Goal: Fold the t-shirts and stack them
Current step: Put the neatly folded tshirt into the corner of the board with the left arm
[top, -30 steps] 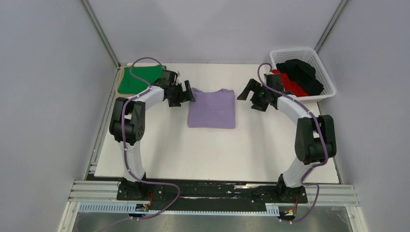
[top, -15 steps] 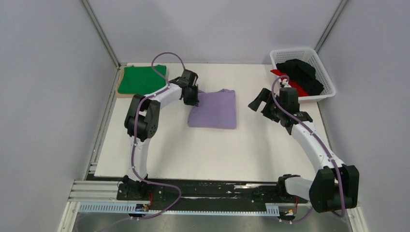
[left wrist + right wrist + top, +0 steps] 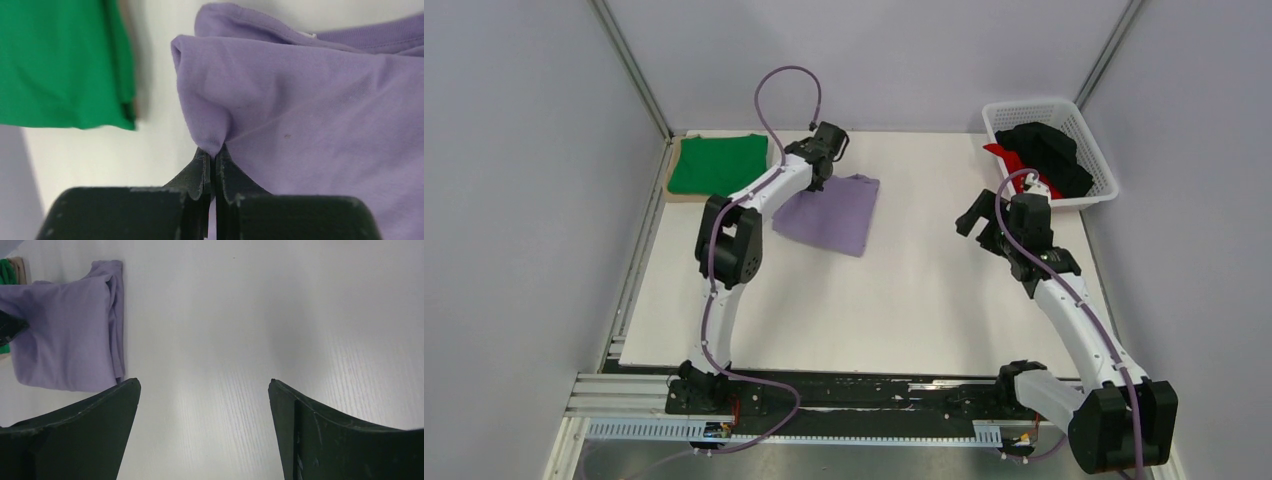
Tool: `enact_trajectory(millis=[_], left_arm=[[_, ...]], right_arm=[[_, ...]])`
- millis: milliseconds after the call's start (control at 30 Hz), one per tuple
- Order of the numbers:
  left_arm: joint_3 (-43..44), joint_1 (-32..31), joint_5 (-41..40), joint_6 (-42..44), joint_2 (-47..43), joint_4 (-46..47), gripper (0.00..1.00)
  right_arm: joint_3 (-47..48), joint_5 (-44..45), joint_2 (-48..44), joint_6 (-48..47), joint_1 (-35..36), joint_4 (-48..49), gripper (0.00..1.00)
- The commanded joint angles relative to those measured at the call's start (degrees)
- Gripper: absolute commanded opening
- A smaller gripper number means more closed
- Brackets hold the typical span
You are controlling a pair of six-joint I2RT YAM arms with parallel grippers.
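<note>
The folded lilac t-shirt [image 3: 829, 212] lies skewed on the white table, left of centre. My left gripper [image 3: 816, 178] is shut on its far left corner; the left wrist view shows the gripper [image 3: 215, 150] with jaws pressed together, pinching a peak of the lilac cloth [image 3: 320, 100]. A folded green t-shirt [image 3: 717, 164] rests at the back left, also visible beside the pinch as green cloth [image 3: 60, 60]. My right gripper [image 3: 972, 218] hovers open over bare table right of centre, holding nothing; it [image 3: 204, 382] faces the lilac shirt [image 3: 65, 335] from a distance.
A white lattice basket [image 3: 1024, 108] at the back right holds a black t-shirt [image 3: 1049, 155] and a red one [image 3: 999, 152]. A tan board [image 3: 671, 192] peeks out under the green shirt. Grey walls enclose the table on three sides.
My left gripper closed on the lilac shirt's corner and pulled it back and left, turning the shirt askew. The right arm drew away to the right, still open.
</note>
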Motion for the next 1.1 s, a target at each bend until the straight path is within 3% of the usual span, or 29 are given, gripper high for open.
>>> enact_trajectory(millis=[0,333,633,1067], left_arm=[[4.89,3.28,-13.06,12.29,-3.41,2.54,0.00],[11.74,11.96,-12.05,25.95,-5.11,9.81,0.00],[21.27,12.76,-12.03,33.80,-2.49,10.84,0.00],[25.26,16.88,-10.21,34.02,-2.90,11.58,0.00]], right_arm=[[-0.80,4.49,-1.99,-0.56,-0.19,1.53,1.00],[-1.40,5.96,-1.68,-0.64,-0.12,2.88,1.00],[-1.35,7.03,-1.27,-0.74,-0.14,2.93,1.00],[-0.94,7.89,0.26,-0.88,-0.15,2.96,1.00]])
